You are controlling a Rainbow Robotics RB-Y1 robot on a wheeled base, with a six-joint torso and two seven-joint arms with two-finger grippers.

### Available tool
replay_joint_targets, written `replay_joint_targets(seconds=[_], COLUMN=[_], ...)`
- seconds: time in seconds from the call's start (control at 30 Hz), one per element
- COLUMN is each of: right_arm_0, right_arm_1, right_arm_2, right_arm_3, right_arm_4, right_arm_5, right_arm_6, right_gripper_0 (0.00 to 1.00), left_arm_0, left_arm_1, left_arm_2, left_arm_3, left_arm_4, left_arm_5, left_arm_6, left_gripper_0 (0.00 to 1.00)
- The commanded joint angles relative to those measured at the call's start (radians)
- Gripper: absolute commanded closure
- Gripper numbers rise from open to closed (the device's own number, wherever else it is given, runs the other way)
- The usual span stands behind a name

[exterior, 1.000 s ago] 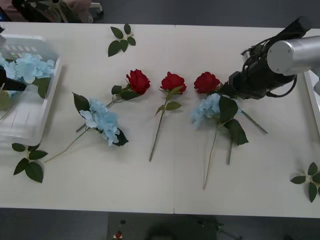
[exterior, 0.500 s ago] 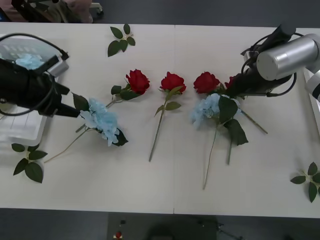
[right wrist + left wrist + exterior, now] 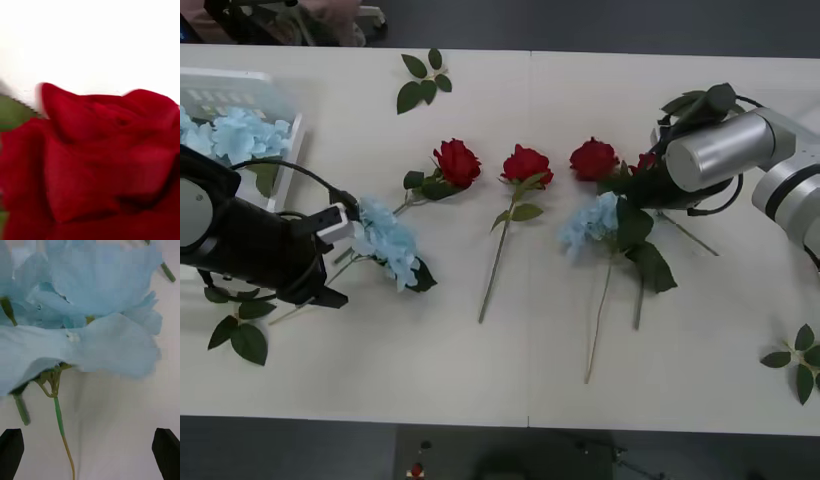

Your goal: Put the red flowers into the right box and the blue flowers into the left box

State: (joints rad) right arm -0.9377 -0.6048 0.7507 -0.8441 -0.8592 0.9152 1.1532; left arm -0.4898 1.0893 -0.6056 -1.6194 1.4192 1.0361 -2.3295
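Left gripper (image 3: 345,215) has its black fingers (image 3: 11,452) spread wide, with a blue flower (image 3: 388,243) head just ahead of them and its thin stem running down between them, not yet pinched. To my eye the pick-up is in hand; next it needs to ease forward, close on the stem, then carry it to the left box (image 3: 285,150) behind it. Right gripper (image 3: 642,172) sits tight against a red rose (image 3: 93,157); whether it grips I cannot tell.
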Motion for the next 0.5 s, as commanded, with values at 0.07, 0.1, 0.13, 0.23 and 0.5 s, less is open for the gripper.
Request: replay_joint_targets(seconds=[0.07,0.1,0.13,0.23,0.5], right_arm_0=[-0.049,-0.053,-0.058,-0.069,-0.093], right_arm_1=[0.033,0.036,0.04,0.043,0.031], right_arm_2=[0.016,0.016,0.015,0.012,-0.013], right_arm_3=[0.065,0.074,0.083,0.099,0.099], right_arm_4=[-0.004,-0.006,-0.011,-0.018,-0.044], right_arm_5=[-0.007,-0.01,-0.015,-0.021,-0.018], right_arm_6=[0.005,0.005,0.002,0.0,0.022], right_gripper_0=[1.0,1.0,1.0,1.0,1.0], left_arm_0=[-0.032,-0.032,-0.032,-0.032,-0.053], left_arm_1=[-0.063,-0.071,-0.077,-0.1,-0.118], left_arm_2=[0.026,0.026,0.026,0.026,-0.091], left_arm_3=[0.047,0.05,0.05,0.052,0.116], left_arm_4=[-0.059,-0.071,-0.088,-0.125,-0.138], left_arm_5=[-0.042,-0.053,-0.065,-0.07,-0.171], left_arm_6=[-0.056,-0.057,-0.057,-0.057,-0.057], left_gripper_0=[0.0,0.0,0.0,0.0,0.7])
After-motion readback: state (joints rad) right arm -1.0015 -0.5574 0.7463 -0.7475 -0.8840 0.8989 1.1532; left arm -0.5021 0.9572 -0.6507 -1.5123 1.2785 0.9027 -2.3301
